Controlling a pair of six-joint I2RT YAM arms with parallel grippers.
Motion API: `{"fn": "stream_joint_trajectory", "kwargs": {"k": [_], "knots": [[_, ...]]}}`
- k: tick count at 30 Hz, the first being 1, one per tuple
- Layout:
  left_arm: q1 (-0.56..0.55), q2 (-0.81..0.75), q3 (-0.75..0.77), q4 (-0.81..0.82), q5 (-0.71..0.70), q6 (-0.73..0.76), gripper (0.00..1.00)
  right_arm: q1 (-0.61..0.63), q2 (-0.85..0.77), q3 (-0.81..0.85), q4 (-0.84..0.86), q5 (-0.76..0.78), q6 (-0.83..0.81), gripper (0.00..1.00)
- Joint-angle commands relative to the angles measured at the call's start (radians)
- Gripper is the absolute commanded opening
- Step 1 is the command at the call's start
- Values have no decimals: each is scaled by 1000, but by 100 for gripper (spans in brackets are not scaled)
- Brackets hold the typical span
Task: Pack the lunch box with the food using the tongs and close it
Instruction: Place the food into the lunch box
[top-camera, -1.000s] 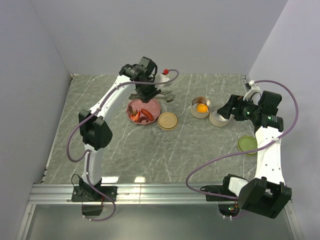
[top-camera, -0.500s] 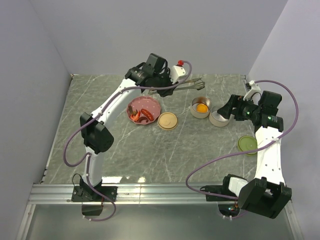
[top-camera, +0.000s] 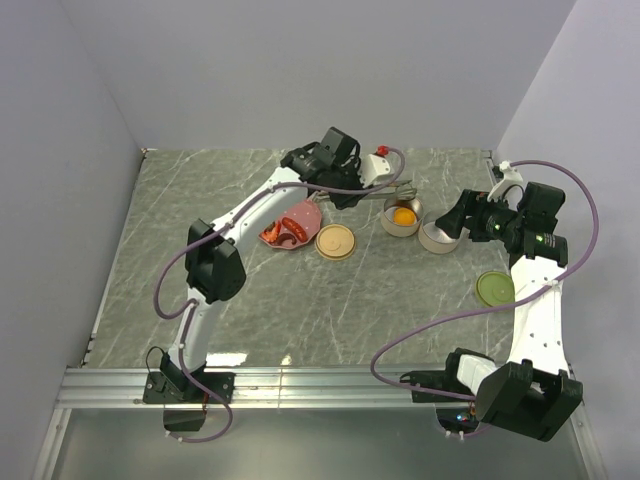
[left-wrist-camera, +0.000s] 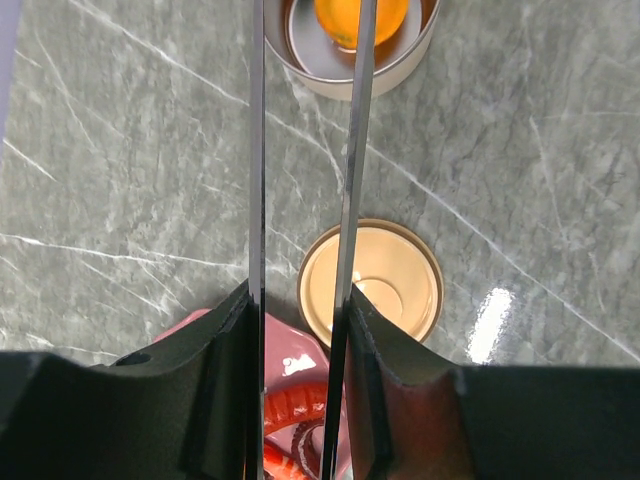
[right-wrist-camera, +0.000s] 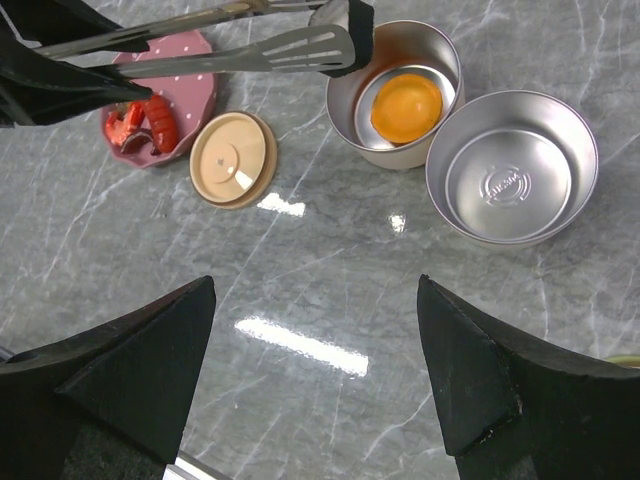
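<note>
My left gripper (left-wrist-camera: 300, 335) is shut on the long grey metal tongs (right-wrist-camera: 250, 45), one finger on the outside of each arm. The tongs reach from above the pink plate (right-wrist-camera: 190, 55) to the rim of the lunch box tin (right-wrist-camera: 440, 50). A round orange food piece (right-wrist-camera: 405, 107) lies in that tin. The tongs' slotted metal tips show just over the tin's left rim. Red-orange sausage pieces (right-wrist-camera: 150, 120) lie on the plate. My right gripper (right-wrist-camera: 315, 360) hangs open above bare table, near the empty second tin (right-wrist-camera: 512, 180).
A beige round lid (top-camera: 335, 242) lies between the plate and the tins. A green lid (top-camera: 494, 289) lies on the table at the right, beside my right arm. Grey walls close in the table's back and sides.
My left arm has swung to the right with the tongs, from over the pink plate to the tin with the orange piece. The right arm has not moved.
</note>
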Motion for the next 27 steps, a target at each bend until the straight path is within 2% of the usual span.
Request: {"fn": "stream_joint_trajectory", "kwargs": {"k": [1, 8, 20, 27], "knots": [[-13, 8, 31, 39, -31, 10, 13, 3, -23, -8, 18, 10, -16, 88], [-44, 80, 55, 14, -84, -2, 15, 3, -27, -11, 15, 16, -22, 88], [-58, 117, 66, -1, -121, -4, 18, 3, -24, -15, 18, 11, -19, 88], [-67, 137, 83, -12, -140, 1, 29, 4, -21, -14, 14, 16, -22, 88]]}}
